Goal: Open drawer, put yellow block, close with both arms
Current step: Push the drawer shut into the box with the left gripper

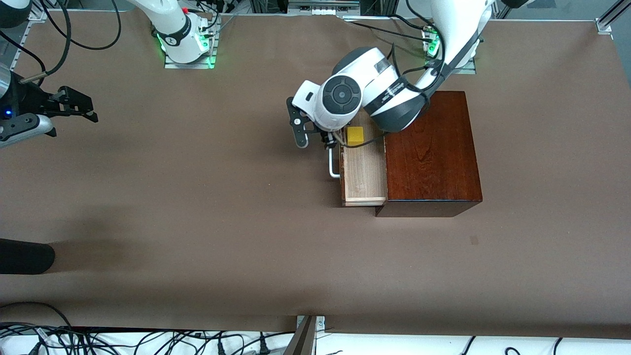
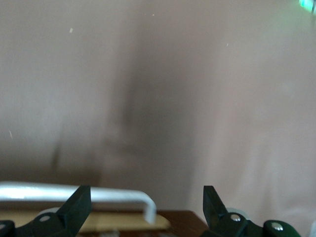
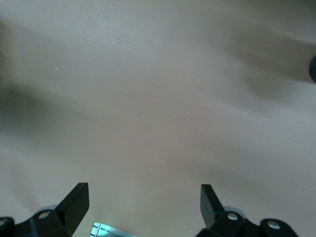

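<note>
Hanging over the drawer's front, the left gripper [image 2: 143, 202] has its fingers spread with nothing between them. In the left wrist view the white handle [image 2: 74, 193] runs just under one fingertip, touching neither jaw as far as can be seen. In the front view the gripper itself is mostly hidden under the left arm's wrist [image 1: 340, 101], which reaches from its base at the top of the table down to the drawer's front.

The drawer [image 1: 364, 177] stands pulled out of the dark wooden box [image 1: 431, 153], toward the right arm's end of the table, its pale wood lining bare along most of its length. The yellow block [image 1: 355, 136] lies inside it, at the end farther from the front camera, close beside the left arm's wrist. So opening the drawer appears done, and the block appears already put in.

What seems left is the closing, which the task asks of both arms. The left gripper is well placed at the handle to push the drawer in. The right gripper [image 1: 74, 106] waits well apart from the box, over the bare brown table [image 1: 197, 222] at its own arm's end, its jaws spread wide and empty; its wrist view shows only tabletop between the fingertips. It would probably have to cross most of the table to share in the push.
</note>
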Motion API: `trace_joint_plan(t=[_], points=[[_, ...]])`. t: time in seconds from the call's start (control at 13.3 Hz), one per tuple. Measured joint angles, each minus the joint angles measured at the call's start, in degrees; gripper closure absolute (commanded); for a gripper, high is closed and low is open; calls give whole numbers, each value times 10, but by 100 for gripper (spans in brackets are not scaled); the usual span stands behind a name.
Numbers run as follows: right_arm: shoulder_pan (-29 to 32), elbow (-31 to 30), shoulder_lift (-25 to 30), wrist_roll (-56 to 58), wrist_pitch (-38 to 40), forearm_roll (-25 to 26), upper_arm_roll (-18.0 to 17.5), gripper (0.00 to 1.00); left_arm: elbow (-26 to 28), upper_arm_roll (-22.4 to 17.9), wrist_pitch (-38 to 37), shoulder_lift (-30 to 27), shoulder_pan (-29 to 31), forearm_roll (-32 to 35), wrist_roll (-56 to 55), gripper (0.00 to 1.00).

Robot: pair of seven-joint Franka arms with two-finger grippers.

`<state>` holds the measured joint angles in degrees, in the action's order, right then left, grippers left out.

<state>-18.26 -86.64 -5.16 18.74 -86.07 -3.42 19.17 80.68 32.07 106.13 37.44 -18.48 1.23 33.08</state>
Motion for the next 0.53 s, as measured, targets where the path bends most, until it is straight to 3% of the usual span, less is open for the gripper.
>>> trace_joint_plan(t=[0.23, 0.53], points=[[38, -7, 5, -13, 0, 13, -40, 0, 0, -2, 80, 44, -13, 34, 66, 0], [63, -20, 10, -15, -1, 24, -63, 0, 0, -2, 99, 68, -30, 107, 85, 0]])
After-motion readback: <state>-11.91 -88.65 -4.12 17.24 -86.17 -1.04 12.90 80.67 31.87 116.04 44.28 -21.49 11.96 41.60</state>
